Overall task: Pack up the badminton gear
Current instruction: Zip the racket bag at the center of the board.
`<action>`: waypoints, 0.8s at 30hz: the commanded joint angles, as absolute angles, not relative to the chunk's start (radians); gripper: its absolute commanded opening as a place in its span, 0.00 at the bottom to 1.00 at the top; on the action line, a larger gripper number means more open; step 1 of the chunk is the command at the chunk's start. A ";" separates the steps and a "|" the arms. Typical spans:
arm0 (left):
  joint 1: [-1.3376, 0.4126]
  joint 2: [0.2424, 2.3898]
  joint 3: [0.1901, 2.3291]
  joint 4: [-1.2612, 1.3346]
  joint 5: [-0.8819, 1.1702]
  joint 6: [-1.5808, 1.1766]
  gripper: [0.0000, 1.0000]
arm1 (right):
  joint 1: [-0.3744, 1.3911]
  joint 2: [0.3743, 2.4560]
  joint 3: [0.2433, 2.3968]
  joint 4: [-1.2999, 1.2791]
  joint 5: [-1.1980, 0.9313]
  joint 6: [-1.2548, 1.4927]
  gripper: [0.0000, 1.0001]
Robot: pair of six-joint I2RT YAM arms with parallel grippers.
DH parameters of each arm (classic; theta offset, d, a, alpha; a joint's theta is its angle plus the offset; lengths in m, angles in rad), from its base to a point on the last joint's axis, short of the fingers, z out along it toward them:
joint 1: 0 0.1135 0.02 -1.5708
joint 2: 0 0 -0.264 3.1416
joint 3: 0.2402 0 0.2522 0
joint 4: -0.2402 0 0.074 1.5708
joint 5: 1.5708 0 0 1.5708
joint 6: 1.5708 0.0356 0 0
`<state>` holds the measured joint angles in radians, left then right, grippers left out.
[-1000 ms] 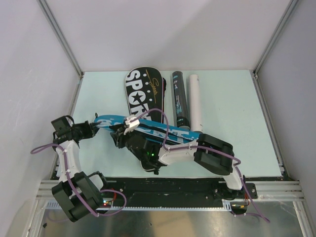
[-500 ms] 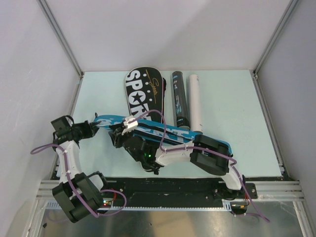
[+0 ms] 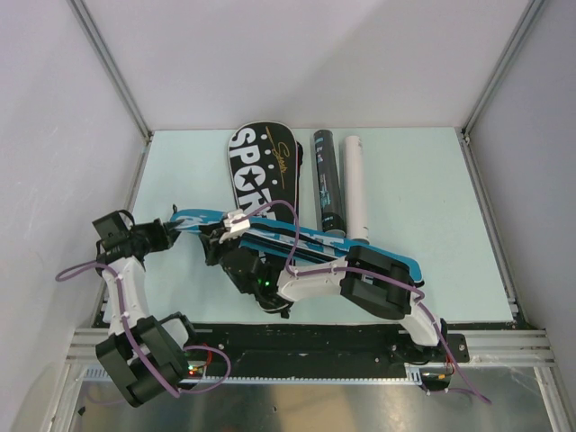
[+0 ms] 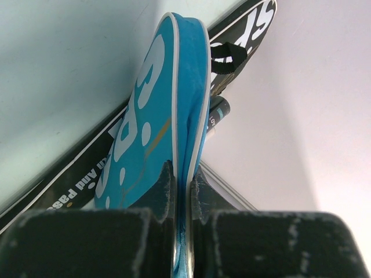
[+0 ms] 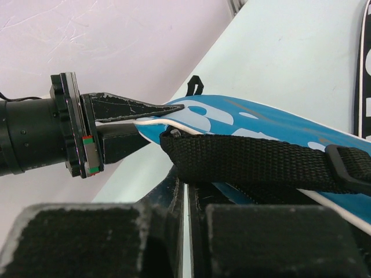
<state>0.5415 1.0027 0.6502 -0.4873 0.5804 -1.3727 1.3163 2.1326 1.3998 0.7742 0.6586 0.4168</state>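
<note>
A blue racket cover lies slantwise across the black "SPORT" cover. My left gripper is shut on the blue cover's left end; its zipped edge runs between the fingers in the left wrist view. My right gripper sits just right of that end, at the blue cover's near edge. It is shut, with only a thin pale sliver between the fingers. A black webbing strap lies across just beyond its fingertips. The left gripper shows there pinching the cover's tip. A black tube and a white tube lie side by side.
The two tubes lie lengthwise right of the black cover, their near ends by the blue cover. White walls with metal posts close in the pale table on three sides. The arm bases stand on the black rail at the near edge.
My right gripper has shut from partly open and shifted slightly left along the blue cover. The left gripper keeps its hold and has not moved.
</note>
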 commanded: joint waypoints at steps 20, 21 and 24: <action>0.543 1.045 0.669 -0.588 0.574 -1.408 0.00 | 1.279 1.996 1.214 0.889 0.717 0.326 0.00; 0.543 1.044 0.670 -0.588 0.572 -1.410 0.00 | 1.281 1.994 1.210 0.890 0.717 0.324 0.00; 0.544 1.047 0.681 -0.589 0.574 -1.411 0.00 | 1.283 1.979 1.185 0.890 0.717 0.315 0.00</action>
<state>0.5373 1.0298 0.6514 -0.5007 0.5827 -1.3693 1.3136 2.0453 1.2182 0.8570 0.6270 0.3656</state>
